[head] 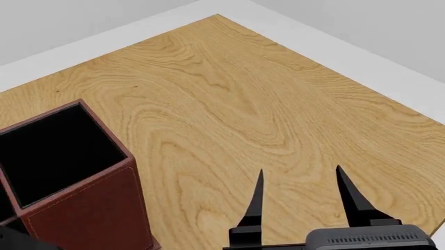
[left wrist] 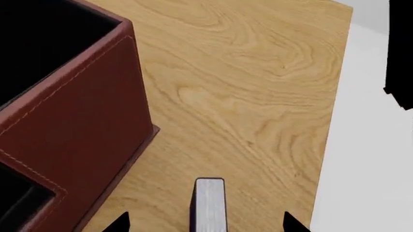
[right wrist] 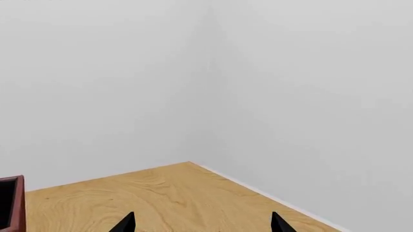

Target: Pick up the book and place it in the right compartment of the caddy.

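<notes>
In the left wrist view the book (left wrist: 210, 208) shows as a narrow whitish-grey strip, on the wooden table beside the caddy (left wrist: 84, 135). My left gripper (left wrist: 206, 223) is open, with its tips wide apart on either side of the book and not touching it. The caddy (head: 83, 208) is a red-brown stitched box at the head view's left. Its squarish black-lined right compartment (head: 52, 151) is open on top. My right gripper (head: 304, 200) hangs open and empty over the table, to the right of the caddy. The book is hidden in the head view.
The wooden table (head: 230, 104) ends at a far edge and corner against pale floor and walls. The right wrist view faces the room's corner, with a sliver of the caddy (right wrist: 11, 203) at its edge. A black shape (left wrist: 400, 53) shows beyond the table edge.
</notes>
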Motion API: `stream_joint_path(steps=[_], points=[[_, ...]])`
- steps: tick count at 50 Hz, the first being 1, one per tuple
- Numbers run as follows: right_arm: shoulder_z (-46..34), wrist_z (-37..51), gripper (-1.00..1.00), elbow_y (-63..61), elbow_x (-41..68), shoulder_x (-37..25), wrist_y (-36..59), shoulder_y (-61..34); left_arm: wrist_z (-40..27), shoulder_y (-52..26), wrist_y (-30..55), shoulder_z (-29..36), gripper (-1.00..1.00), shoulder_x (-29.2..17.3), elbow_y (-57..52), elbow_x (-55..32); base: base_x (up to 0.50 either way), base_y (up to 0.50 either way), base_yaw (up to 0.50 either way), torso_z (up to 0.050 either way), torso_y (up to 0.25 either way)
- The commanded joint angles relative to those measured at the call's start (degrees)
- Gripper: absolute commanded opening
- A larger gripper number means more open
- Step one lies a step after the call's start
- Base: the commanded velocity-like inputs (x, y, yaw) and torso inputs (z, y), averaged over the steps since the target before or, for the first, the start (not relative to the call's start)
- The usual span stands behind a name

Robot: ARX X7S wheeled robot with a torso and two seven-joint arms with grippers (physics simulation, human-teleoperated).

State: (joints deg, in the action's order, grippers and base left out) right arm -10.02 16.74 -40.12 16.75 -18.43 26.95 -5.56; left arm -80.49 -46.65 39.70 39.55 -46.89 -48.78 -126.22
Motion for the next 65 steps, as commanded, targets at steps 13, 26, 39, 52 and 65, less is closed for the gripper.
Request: stream_joint_path(steps=[13, 26, 39, 52, 65], points=[[-0.6, 0.2, 1.00, 0.7, 0.3, -0.3, -0.5, -0.3, 3.7, 6.4, 1.6, 4.3, 1.00, 3.1, 4.4, 7.9, 0.00, 0.00, 0.00, 0.000, 0.000], [-0.3, 0.5, 1.00, 0.5, 0.8, -0.6, -0.9, -0.2, 4.1, 7.8, 2.2, 6.1, 1.00, 4.3, 6.6, 10.7, 0.00, 0.00, 0.00, 0.000, 0.000], [-0.5, 0.7, 1.00, 0.4, 1.1, -0.8, -0.9, -0.3, 5.1, 9.4, 2.8, 7.7, 1.00, 5.3, 8.2, 13.4, 0.00, 0.00, 0.00, 0.000, 0.000], [-0.5, 0.8, 1.00, 0.7, 1.5, -0.9, -1.6, -0.1, 5.4, 9.6, 3.4, 9.0, 1.00, 6.2, 10.1, 15.0, 0.00, 0.00, 0.00, 0.000, 0.000], [-0.8, 0.9, 1.00, 0.9, 1.6, -1.2, -1.6, -0.3, 6.8, 10.9, 3.9, 10.3, 1.00, 6.5, 12.4, 17.2, 0.00, 0.00, 0.00, 0.000, 0.000]])
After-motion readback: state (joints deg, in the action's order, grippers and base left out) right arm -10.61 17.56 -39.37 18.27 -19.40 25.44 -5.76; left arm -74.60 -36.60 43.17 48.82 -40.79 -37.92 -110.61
